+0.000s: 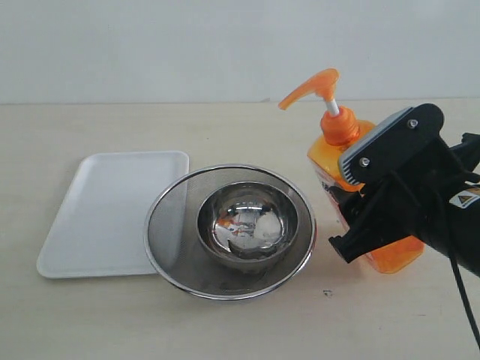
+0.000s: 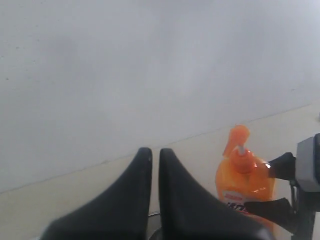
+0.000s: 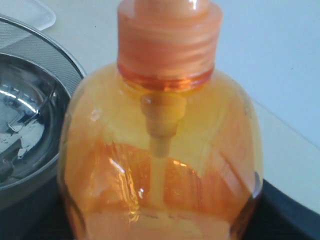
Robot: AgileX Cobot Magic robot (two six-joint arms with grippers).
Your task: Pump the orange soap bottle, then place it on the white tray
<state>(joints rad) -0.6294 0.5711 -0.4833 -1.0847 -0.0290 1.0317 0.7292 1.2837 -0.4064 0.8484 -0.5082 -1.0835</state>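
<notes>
Neither step looks finished. The orange soap bottle (image 1: pixel 328 157) is held tilted above the table (image 1: pixel 90 322) right of the sieve (image 1: pixel 169 225), well apart from the white tray (image 1: pixel 105 217), with its pump head raised (whether it has been pressed, I cannot tell). The right pincer (image 1: pixel 346 204) pinches the bottle's body. The left pincer (image 2: pixel 155 152) hangs above, fingers pressed together and empty. Count: 1 bottle, 1 tray, 1 sieve, 1 steel bowl (image 1: pixel 214 217), 2 pincers.

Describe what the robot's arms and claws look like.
Right claw: matte black, angular, with a grey pad fixed by two screws; a black cable trails from the arm, which bears a small white-and-orange sticker. Left claw: two smooth black fingers tapering to rounded tips.
</notes>
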